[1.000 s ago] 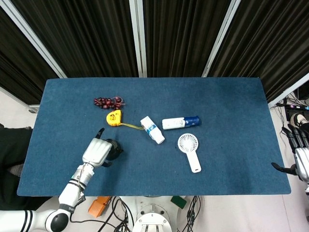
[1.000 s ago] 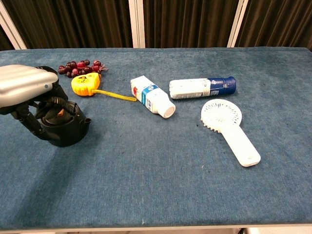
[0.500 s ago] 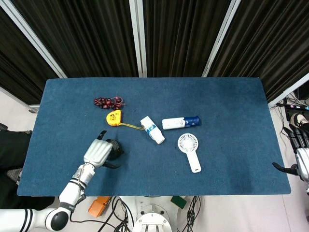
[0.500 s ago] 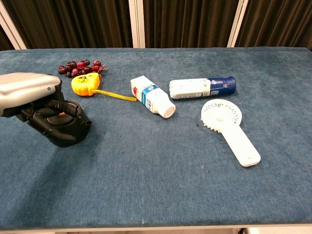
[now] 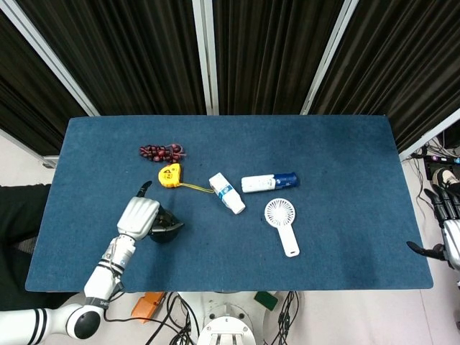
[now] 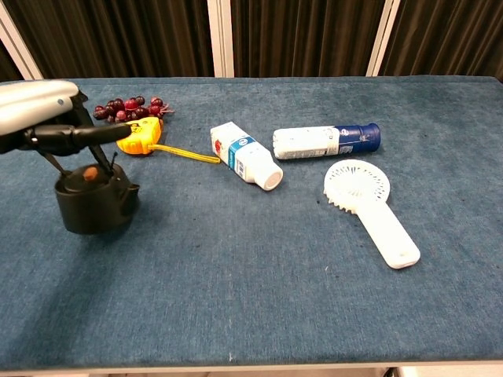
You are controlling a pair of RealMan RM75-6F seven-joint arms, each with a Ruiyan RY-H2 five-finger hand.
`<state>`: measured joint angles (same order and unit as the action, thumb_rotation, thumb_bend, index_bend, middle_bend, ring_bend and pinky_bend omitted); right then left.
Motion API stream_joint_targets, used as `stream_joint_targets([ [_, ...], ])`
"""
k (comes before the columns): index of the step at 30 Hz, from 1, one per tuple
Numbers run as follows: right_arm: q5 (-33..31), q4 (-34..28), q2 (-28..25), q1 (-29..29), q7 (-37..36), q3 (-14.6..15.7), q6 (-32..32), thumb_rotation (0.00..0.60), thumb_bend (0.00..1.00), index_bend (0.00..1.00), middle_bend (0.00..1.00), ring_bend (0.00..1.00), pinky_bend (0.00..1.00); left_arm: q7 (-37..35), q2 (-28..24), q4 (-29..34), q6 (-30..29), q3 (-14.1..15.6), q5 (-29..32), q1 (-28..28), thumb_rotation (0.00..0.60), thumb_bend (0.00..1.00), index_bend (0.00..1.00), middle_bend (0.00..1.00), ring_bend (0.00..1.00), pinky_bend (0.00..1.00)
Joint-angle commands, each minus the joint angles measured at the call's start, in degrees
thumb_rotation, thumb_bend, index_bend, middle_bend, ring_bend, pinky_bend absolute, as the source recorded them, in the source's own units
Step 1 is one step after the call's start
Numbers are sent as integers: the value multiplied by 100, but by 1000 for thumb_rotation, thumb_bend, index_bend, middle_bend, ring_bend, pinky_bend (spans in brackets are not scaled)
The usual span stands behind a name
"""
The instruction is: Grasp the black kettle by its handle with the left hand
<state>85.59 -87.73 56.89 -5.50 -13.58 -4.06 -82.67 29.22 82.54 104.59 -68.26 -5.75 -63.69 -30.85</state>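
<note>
2 hands show: left hand (image 6: 39,118) sits over the black kettle (image 6: 93,203), dark fingers (image 6: 82,132) curled at its thin handle. Kettle is held tipped above blue table (image 5: 345,165), near yellow tape measure (image 6: 138,135). Right hand (image 5: 447,230) hangs off the table edge, fingers apart, empty.

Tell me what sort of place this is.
Probably a robotics lab test station: a blue-covered table ringed by black curtains, loose cables on the floor, and unrelated props such as a black kettle and white handheld fan.
</note>
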Motion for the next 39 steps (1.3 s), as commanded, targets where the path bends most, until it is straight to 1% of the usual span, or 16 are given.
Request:
stream_joint_targets([
  [1,6,-8,-5,-1,6,-5,-8,600,0,0,29,0,0,57,25,-45,-107,-31,12,32,57,84,1000,1000,945,202],
  [2,10,-11,-6,-2,10,-6,-10,600,0,0,29,0,0,69,35,-58,-131,-41,31,38,62,99,1000,1000,951,244],
  [3,12,-15,-8,-4,15,-6,-10,600,0,0,29,0,0,75,44,-68,-153,-54,56,45,72,108,1000,1000,954,265],
  [4,12,-21,-9,-5,20,-8,-9,600,0,0,29,0,0,83,55,-84,-179,-72,87,52,101,123,1000,1000,959,293],
  [6,9,-33,-12,-5,31,-10,-7,600,0,0,29,0,0,76,63,-108,-196,-94,130,60,172,151,1000,1000,963,327],
  [9,5,-79,-62,0,50,-26,-31,600,0,0,29,0,0,61,69,-166,-202,-120,194,68,305,190,1000,1000,968,360],
  [16,72,-341,-313,31,223,-107,-241,600,0,0,29,0,0,-22,76,-276,-250,-170,279,107,451,239,1000,1000,976,390],
  [17,78,-387,-339,24,266,-110,-236,600,0,0,29,0,0,-66,86,-292,-266,-185,293,122,462,240,1000,1000,977,392],
  [22,82,-515,-364,-13,369,-106,-171,600,0,0,29,0,0,-199,119,-375,-322,-218,292,172,471,241,1000,1000,981,415],
  [27,48,-561,-344,-25,421,-99,-122,600,0,0,29,0,0,-265,164,-474,-331,-247,328,192,455,262,1000,1000,986,433],
  [33,23,-617,-354,-9,484,-95,-130,600,0,0,29,0,0,-346,217,-595,-304,-271,351,202,449,364,1000,1000,997,456],
  [37,24,-650,-357,-1,523,-91,-140,600,0,0,29,0,0,-363,238,-657,-310,-260,315,212,448,390,1000,1000,997,461],
  [39,27,-662,-357,2,537,-88,-142,600,0,0,29,0,0,-377,243,-668,-322,-255,283,221,462,397,1000,1000,998,461],
])
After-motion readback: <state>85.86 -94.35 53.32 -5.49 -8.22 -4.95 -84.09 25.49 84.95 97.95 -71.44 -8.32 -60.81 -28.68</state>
